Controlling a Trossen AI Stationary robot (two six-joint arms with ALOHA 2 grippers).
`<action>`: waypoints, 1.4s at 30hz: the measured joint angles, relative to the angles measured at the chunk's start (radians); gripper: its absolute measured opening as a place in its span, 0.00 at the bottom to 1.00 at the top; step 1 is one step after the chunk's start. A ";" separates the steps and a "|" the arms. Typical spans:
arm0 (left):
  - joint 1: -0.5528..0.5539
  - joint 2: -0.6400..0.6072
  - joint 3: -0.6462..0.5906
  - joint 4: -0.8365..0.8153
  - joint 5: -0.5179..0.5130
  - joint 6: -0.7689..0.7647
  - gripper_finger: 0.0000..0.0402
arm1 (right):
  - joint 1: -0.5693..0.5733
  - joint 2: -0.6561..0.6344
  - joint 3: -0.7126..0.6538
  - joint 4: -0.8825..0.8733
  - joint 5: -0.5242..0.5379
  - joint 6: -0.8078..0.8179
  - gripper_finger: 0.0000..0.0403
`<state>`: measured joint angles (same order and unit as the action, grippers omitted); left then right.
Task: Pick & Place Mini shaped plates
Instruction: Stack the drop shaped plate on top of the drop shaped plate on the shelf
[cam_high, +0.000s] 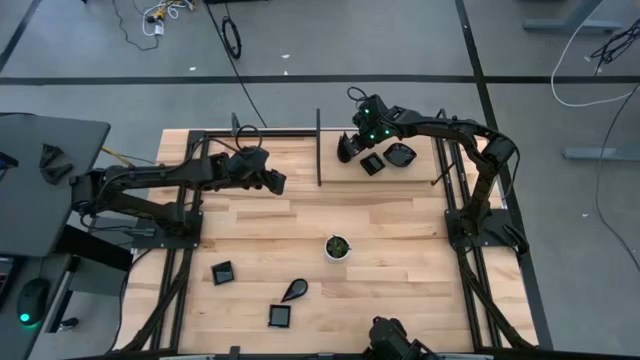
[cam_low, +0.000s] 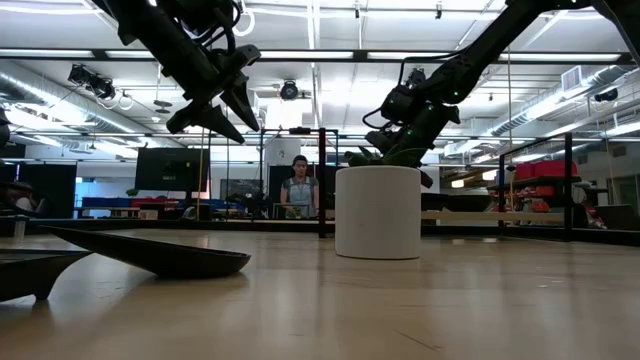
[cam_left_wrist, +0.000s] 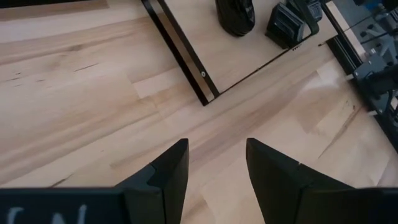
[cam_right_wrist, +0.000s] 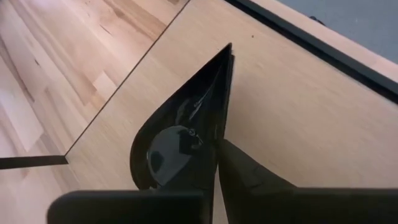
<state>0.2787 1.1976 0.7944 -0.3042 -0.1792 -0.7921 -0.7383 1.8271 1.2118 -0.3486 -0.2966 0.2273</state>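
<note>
So, held plate (cam_right_wrist: 180, 143): teardrop-shaped, glossy black, pinched on edge by the right gripper (cam_high: 347, 148) over the worktop's far edge, near the middle
Dropped plates: two (cam_high: 372, 164) (cam_high: 400, 154) just beside it
Waiting plates: three (cam_high: 222, 272) (cam_high: 294, 290) (cam_high: 279, 316) by the near left edge
Left gripper (cam_high: 272, 180): fingers apart, nothing held, far left
Handling: probably light, stiff, slippery, chippable; I'd pinch the rim

The setting is a robotics laboratory in an open-plan industrial hall. Indicators: a wooden table (cam_high: 400, 215) bounded by a black frame (cam_high: 318, 148), cables (cam_high: 232, 38) on a grey floor (cam_high: 400, 40), exposed ceiling ducts (cam_low: 60, 75), strip lighting (cam_low: 300, 55), monitors (cam_low: 165, 170), and a seated person (cam_low: 299, 185) at a workstation.
</note>
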 joint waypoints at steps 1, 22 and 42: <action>0.000 0.000 0.000 0.000 -0.004 0.000 0.41 | 0.000 0.000 0.000 -0.002 0.000 0.003 0.06; 0.000 0.000 0.000 0.000 -0.003 -0.007 0.41 | -0.023 -0.071 0.000 0.003 -0.062 0.131 0.14; -0.002 0.000 0.000 0.000 0.000 -0.006 0.41 | 0.043 -0.014 0.000 -0.079 -0.033 0.106 0.02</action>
<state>0.2771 1.1976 0.7944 -0.3038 -0.1787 -0.7982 -0.6949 1.8126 1.2118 -0.4274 -0.3295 0.3331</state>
